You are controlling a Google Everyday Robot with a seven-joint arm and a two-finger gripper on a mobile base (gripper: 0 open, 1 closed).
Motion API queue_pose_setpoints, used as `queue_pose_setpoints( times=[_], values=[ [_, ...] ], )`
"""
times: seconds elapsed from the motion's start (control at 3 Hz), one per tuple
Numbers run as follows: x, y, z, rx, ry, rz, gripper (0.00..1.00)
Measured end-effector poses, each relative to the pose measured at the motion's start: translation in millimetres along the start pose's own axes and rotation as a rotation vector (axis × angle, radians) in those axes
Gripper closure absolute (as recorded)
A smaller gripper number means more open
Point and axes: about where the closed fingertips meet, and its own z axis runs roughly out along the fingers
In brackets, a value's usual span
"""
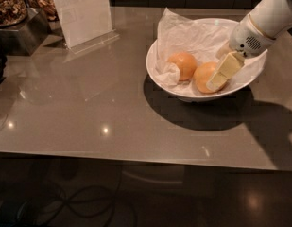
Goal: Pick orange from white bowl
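Observation:
The white bowl stands on the grey table at the right, lined with crumpled white paper. Two oranges lie in it side by side. The golden orange is the right one. The peach-tinted orange is to its left. My gripper reaches down into the bowl from the upper right. It is moving over the right side of the golden orange and hides part of it. My white arm runs up past the bowl's far right rim.
A white sign in a clear stand is at the back left. A container of brown snacks is at the far back left corner. The table's front edge runs below, with cables on the floor.

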Motion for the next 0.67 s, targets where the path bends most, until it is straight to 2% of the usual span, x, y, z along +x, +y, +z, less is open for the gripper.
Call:
queue_pose_setpoints(
  times=[0.33,0.67],
  values=[
    [-0.3,-0.9,11.4,-0.030,-0.003,0.005,0.22],
    [1.0,-2.5,19.3,-0.048,-0.005,0.012,0.22]
  ],
)
